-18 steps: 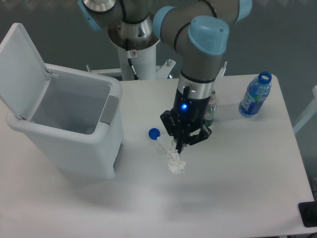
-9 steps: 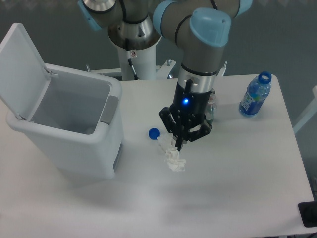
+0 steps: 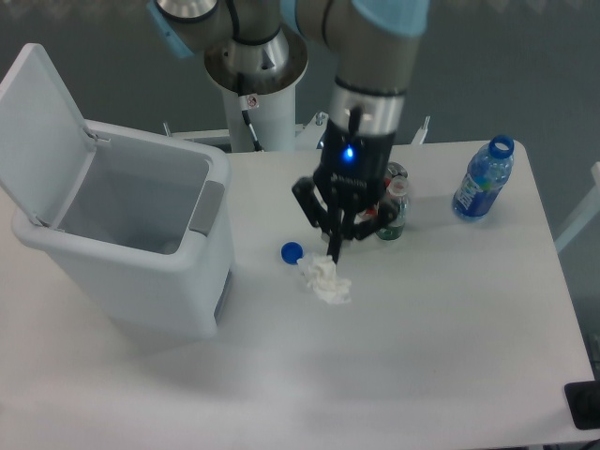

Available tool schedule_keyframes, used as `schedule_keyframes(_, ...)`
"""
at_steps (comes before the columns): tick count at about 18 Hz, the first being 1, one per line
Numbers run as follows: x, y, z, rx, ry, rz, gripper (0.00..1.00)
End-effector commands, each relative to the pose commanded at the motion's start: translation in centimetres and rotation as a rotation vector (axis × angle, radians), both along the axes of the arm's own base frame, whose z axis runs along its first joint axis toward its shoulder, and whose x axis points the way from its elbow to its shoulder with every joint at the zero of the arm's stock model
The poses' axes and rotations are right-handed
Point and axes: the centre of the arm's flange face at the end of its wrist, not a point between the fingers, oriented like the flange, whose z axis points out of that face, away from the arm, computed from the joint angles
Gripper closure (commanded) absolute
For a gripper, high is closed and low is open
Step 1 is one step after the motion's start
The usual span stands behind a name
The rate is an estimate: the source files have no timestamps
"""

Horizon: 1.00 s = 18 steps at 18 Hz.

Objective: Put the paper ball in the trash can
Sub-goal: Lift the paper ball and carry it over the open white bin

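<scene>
The paper ball [image 3: 324, 280], a lumpy wad of white paper, hangs just under my gripper [image 3: 335, 255], right of the blue cap. The fingers are drawn together to a point on the wad's top, so the gripper is shut on the paper ball. It is held high above the white table. The trash can [image 3: 202, 253], a large white bin with a grey inside, stands at the left with its flip lid [image 3: 37, 122] open and tilted back. The bin's opening lies well to the left of the gripper.
A blue bottle cap [image 3: 292, 251] lies on the table between the bin and the wad. A small bottle [image 3: 395, 202] stands just behind the gripper on its right. A blue water bottle [image 3: 483, 178] stands at the far right. The arm's base [image 3: 255, 94] rises behind the table.
The gripper has risen and shifted slightly left and back, and the paper ball has moved up with it. The small bottle behind the arm is more exposed now.
</scene>
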Motion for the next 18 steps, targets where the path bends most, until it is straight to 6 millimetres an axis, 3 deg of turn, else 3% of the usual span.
schedule_keyframes(5, 4.7, 0.7, 2.5, 0.038, 0.001, -0.015, 1.00)
schedule_keyframes(13, 14.4, 3.3, 0.8, 0.016, -0.030, -0.176, 1.00)
schedule_keyframes(18, 17.9, 2.9, 0.0, -0.008, -0.053, -0.221, 1.00)
